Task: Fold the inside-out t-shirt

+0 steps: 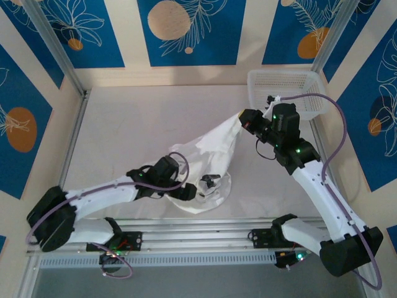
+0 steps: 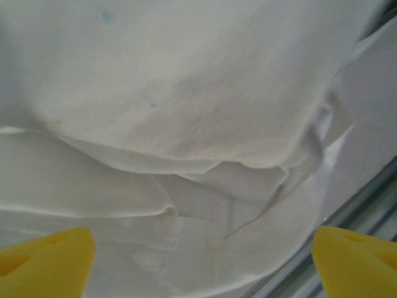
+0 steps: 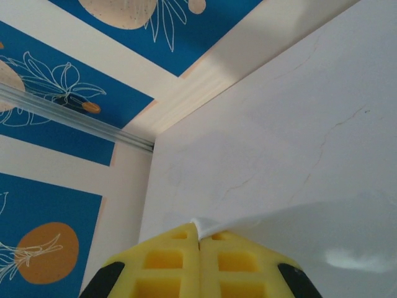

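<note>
The inside-out t-shirt (image 1: 211,146) is white and wrinkled, with a dark print showing in its folds. It stretches as a taut sheet from a bunched heap near the table's front edge up to the right. My right gripper (image 1: 243,118) holds its raised corner above the table; in the right wrist view the yellow pads (image 3: 167,267) of the right gripper (image 3: 200,231) are pressed together on a small tip of the white fabric (image 3: 322,239). My left gripper (image 1: 195,188) sits over the heap. Its yellow fingertips (image 2: 46,261) stand far apart, with folded layers of the shirt (image 2: 186,124) spread beyond the left gripper (image 2: 201,267).
A white mesh basket (image 1: 282,87) stands at the back right corner, just behind the right arm. Aluminium rails (image 1: 205,233) run along the near edge, close to the heap of cloth. The pale table (image 1: 136,130) spreads to the left and back, bounded by blue-patterned walls.
</note>
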Motion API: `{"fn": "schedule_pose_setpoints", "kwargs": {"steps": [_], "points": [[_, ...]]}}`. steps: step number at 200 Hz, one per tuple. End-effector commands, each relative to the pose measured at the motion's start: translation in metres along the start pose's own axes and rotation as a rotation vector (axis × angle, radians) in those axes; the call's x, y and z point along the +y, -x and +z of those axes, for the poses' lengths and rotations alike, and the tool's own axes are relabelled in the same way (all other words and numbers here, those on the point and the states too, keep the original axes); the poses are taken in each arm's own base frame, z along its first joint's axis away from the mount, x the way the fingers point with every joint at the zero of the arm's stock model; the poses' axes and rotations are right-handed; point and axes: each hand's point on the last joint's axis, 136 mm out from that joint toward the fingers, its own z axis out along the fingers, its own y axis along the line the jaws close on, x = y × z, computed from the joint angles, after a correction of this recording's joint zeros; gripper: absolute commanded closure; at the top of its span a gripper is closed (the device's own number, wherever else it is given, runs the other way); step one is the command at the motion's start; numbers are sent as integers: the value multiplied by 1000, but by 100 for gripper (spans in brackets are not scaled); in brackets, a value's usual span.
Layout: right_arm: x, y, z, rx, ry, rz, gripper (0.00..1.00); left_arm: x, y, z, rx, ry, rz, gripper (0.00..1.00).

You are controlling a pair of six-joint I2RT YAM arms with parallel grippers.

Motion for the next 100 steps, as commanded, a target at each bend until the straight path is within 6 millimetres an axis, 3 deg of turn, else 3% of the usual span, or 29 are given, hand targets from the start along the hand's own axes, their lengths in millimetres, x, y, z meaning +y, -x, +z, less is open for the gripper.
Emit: {"fn": "schedule_pose_setpoints", "kwargs": {"steps": [1, 28, 40, 51, 62, 73, 100], "points": [[-6, 5, -7, -53, -33, 31, 100, -15, -2, 25, 23, -73, 35, 5], [-4, 5, -13, -66, -16, 19, 100, -12, -3, 53, 26, -25, 47, 6], [-4, 5, -15, -70, -16, 13, 100, -5, 4, 57, -6, 21, 32, 20], [-4, 7, -19, -79, -22, 9, 100, -1, 14, 52, -46, 55, 34, 41], [-3, 12, -27, -101, -38, -1, 100, 1, 27, 38, -89, 89, 48, 75], [-7, 21, -37, -144, -81, -10, 100, 5, 43, 15, -134, 118, 54, 100], [-17, 53, -80, -307, -171, 22, 100, 22, 80, -69, -264, 148, 35, 100]]}}
